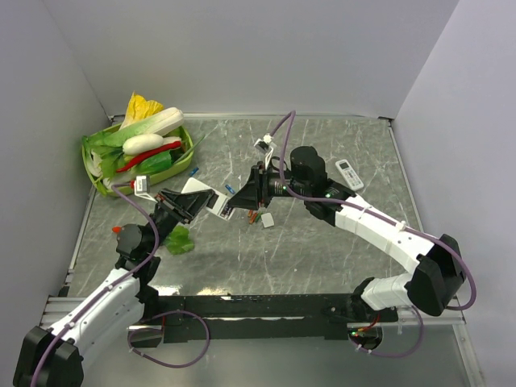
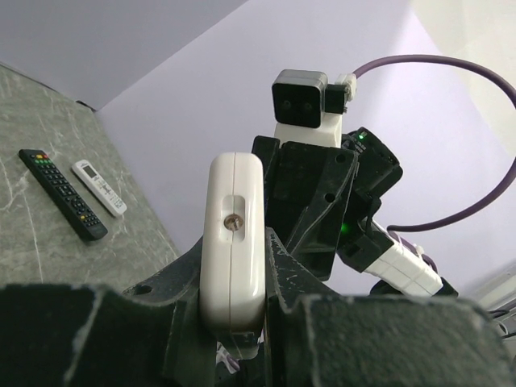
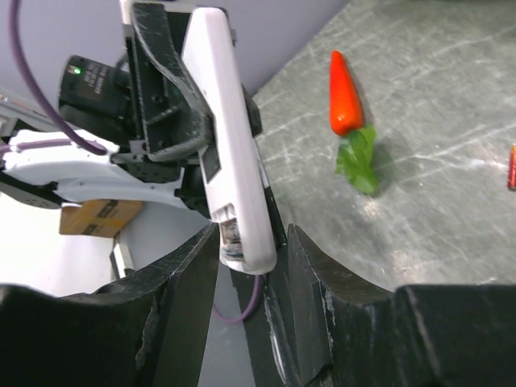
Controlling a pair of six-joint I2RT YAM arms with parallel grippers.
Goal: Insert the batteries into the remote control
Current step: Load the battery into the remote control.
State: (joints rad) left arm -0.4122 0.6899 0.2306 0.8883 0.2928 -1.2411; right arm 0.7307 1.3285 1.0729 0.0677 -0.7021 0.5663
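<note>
Between the two grippers, the remote control (image 3: pixel 230 145) is clamped at one end, left gripper (image 2: pixel 234 266) closed on it and right gripper (image 3: pixel 250 238) partly open at the other, with batteries (image 1: pixel 251 216) lying loose just below the right gripper.

Both arms reach inward — left gripper (image 1: pixel 206 201) clamped, right gripper (image 1: pixel 236 207) meeting it tip-to-tip.

The left arm (image 1: pixel 101 310) and the right arm (image 1: pixel 379 230) have white link shells between bulky black joints. A purple cable (image 2: pixel 451 58) loops along each. The fingers (image 3: pixel 339 322) are matte black with pale, scuffed edges. Behind the jaws sits a black housing with a green light (image 2: pixel 360 137), topped by a grey two-lens camera block (image 2: pixel 300 98) on a white mount.
</note>
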